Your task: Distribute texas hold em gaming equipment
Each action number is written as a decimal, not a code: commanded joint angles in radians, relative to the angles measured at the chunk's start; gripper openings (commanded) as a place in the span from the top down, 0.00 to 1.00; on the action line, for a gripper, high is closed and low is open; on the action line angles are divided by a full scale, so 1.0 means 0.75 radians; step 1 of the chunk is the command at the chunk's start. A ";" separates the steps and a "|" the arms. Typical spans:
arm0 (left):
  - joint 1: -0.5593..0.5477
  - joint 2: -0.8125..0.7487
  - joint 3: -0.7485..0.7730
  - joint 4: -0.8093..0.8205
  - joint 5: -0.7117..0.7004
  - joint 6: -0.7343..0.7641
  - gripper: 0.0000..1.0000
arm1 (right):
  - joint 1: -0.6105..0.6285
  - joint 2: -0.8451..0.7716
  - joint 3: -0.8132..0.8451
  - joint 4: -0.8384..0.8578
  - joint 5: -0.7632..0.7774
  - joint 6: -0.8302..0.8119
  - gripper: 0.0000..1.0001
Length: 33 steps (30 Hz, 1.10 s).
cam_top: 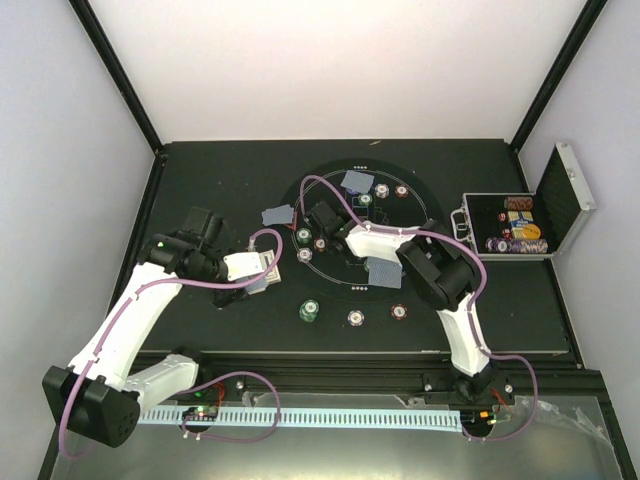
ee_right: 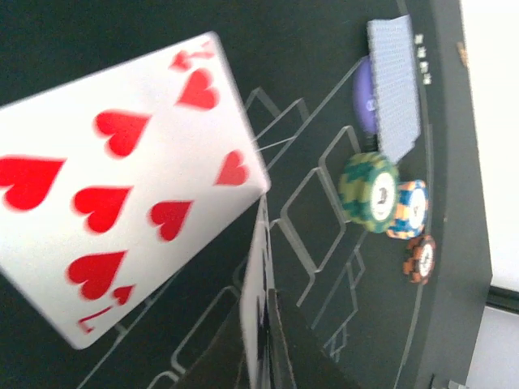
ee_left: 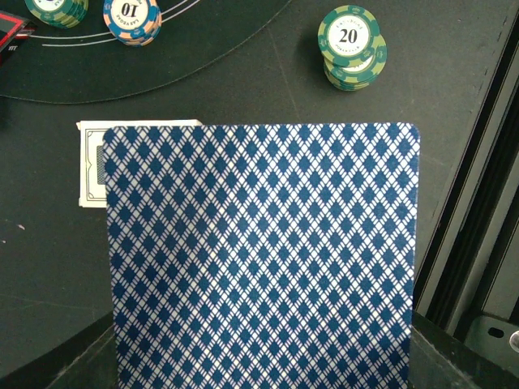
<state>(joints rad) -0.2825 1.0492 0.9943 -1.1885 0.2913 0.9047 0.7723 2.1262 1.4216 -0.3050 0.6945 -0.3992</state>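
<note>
Black table [cam_top: 250,330], white walls, round mat [cam_top: 330,275] in the middle. My left gripper [cam_top: 266,272] is holding a blue-diamond deck by its sides. Its back faces the wrist cam and its long axis runs straight away from the jaws, so it hides nearly everything, fingers included. Past its top-left corner a pile of cards [ee_left: 91,162] lies flat on the table, with a green 20 stack [ee_left: 351,49] further out. My right gripper [cam_top: 325,217] is over the mat, jaws squeezed onto a thin card [ee_right: 258,275] seen edge-on. Only that wrist cam shows the seven of hearts [ee_right: 122,186]: face to the lens, blurry, long axis slanting up-right, and I can't tell if it's lying flat. Only the overhead shows the silver case [cam_top: 565,195], far right.
</note>
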 commanded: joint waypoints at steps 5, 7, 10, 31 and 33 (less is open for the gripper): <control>0.002 -0.014 0.051 -0.013 -0.013 0.015 0.98 | 0.016 0.011 -0.024 0.004 -0.063 0.046 0.85; 0.002 -0.017 0.054 -0.015 -0.015 0.015 0.99 | 0.022 0.003 -0.026 -0.020 -0.093 0.063 0.78; 0.002 -0.019 0.061 -0.023 -0.014 0.015 0.98 | 0.029 -0.006 -0.024 -0.074 -0.140 0.101 0.67; 0.002 -0.045 0.051 -0.045 -0.017 0.031 0.98 | -0.005 -0.185 -0.132 -0.264 -0.520 0.432 0.34; 0.002 -0.042 0.050 -0.042 -0.015 0.031 0.98 | -0.053 -0.217 -0.135 -0.278 -0.641 0.503 0.35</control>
<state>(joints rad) -0.2825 1.0302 0.9947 -1.2007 0.2882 0.9127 0.7765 2.0251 1.3407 -0.4618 0.4034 -0.1333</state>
